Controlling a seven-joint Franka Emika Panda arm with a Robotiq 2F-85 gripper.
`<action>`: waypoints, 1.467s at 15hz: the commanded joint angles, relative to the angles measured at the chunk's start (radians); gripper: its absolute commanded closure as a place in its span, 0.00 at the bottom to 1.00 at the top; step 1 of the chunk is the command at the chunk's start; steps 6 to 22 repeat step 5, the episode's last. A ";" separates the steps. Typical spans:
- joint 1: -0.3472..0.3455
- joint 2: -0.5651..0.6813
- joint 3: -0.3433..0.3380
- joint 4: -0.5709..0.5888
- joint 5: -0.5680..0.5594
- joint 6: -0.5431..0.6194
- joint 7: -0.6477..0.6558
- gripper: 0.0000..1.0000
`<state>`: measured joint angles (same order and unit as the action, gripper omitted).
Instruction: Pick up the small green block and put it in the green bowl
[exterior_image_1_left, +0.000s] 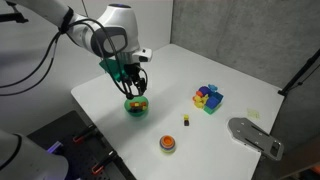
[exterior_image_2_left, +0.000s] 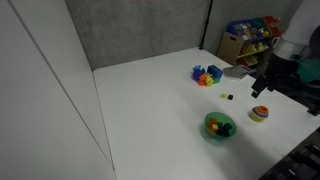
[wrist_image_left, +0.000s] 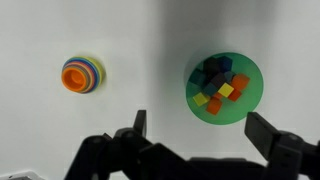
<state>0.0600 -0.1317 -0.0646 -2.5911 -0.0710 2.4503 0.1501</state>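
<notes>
Hovering left of centre in an exterior view, the end effector (exterior_image_1_left: 134, 88) hangs high above the white counter (exterior_image_1_left: 235, 70). In the wrist view its two fingers (wrist_image_left: 140, 128) come up from the bottom edge and stand wide apart, with only bare counter between them; it has hold of nothing. The green bowl sits at the upper right of that view and carries a little heap of tiny cubes: yellow and orange-red ones toward the lower side, a dark clump toward the top. The small green block (wrist_image_left: 213, 72) looks to be part of that dark clump inside the bowl, though the cubes there are too blurred to tell one from another. At the upper left of the wrist view lies a small orange dish (wrist_image_left: 82, 73) with coloured rings, well apart from the bowl. In an exterior view that dish is at the lower centre, a pile of coloured blocks (exterior_image_1_left: 208, 98) lies right of centre, and a tiny yellow cube (exterior_image_1_left: 185, 121) sits with a small dark one between the two. A flat grey piece (exterior_image_1_left: 255, 135) rests at the lower right edge of the counter. In an exterior view a toy shelf (exterior_image_2_left: 250, 35) stands at the upper right, behind the counter.
</notes>
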 joint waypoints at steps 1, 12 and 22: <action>-0.043 -0.066 0.016 0.034 -0.035 -0.124 -0.123 0.00; -0.057 -0.067 0.021 0.033 -0.014 -0.120 -0.144 0.00; -0.057 -0.067 0.021 0.033 -0.014 -0.120 -0.144 0.00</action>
